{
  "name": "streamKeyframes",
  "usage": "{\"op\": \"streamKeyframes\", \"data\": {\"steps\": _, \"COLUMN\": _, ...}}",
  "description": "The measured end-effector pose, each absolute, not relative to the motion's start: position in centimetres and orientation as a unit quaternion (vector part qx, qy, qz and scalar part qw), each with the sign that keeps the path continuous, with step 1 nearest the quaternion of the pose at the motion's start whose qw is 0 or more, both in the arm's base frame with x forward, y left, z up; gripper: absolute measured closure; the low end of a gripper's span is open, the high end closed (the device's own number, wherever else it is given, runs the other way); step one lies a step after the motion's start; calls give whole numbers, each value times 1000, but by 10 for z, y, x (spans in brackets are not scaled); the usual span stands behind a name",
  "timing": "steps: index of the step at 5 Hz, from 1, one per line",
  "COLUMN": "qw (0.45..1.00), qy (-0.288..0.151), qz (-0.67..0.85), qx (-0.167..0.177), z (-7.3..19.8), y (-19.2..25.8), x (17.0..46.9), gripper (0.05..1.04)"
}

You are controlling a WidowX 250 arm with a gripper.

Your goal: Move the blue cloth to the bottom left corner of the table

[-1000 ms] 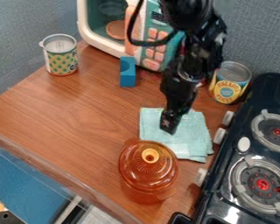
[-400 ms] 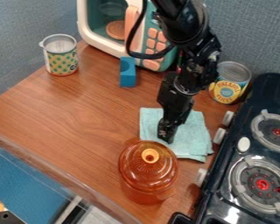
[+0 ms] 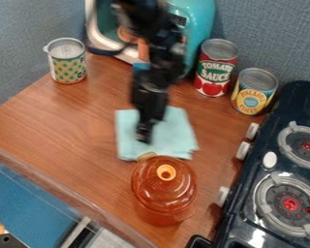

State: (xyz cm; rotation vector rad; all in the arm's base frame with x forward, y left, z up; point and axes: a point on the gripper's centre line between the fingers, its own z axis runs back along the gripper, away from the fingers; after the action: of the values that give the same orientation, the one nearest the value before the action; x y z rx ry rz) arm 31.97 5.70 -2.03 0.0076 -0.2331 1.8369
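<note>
The black gripper [image 3: 144, 135] hangs down onto the middle-left of the light blue cloth [image 3: 170, 135], its tip at the fabric. Folded and nearly square, the cloth lies on the wooden table just behind the amber pot, its front edge close to the pot's lid. The gripper's tip is blurred, and part of the cloth is hidden behind it.
An amber lidded pot [image 3: 164, 189] stands in front of the cloth. A toy stove [image 3: 280, 169] is on the right. Two cans, tomato [image 3: 216, 68] and pineapple [image 3: 254, 91], stand back right, another can [image 3: 68, 63] back left. A toy microwave [image 3: 199, 24] and blue block [image 3: 140, 68] are behind the arm.
The gripper and cloth have both moved left, and the cloth has turned slightly. The arm has swung left too, uncovering the tomato can. The pot has stayed where it was.
</note>
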Motion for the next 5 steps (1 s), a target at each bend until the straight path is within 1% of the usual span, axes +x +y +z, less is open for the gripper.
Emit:
{"op": "streamKeyframes", "data": {"steps": 2, "qw": 536, "qy": -120, "qz": 835, "qx": 31, "z": -21, "y": 117, "x": 280, "gripper": 83}}
{"op": "streamKeyframes", "data": {"steps": 3, "qw": 494, "qy": -119, "qz": 861, "qx": 32, "z": -22, "y": 146, "x": 265, "gripper": 83}}
{"op": "streamKeyframes", "data": {"steps": 4, "qw": 439, "qy": -116, "qz": 890, "qx": 41, "z": -22, "y": 179, "x": 244, "gripper": 82}}
{"op": "streamKeyframes", "data": {"steps": 5, "qw": 414, "qy": -117, "qz": 901, "qx": 50, "z": -23, "y": 198, "x": 231, "gripper": 82}}
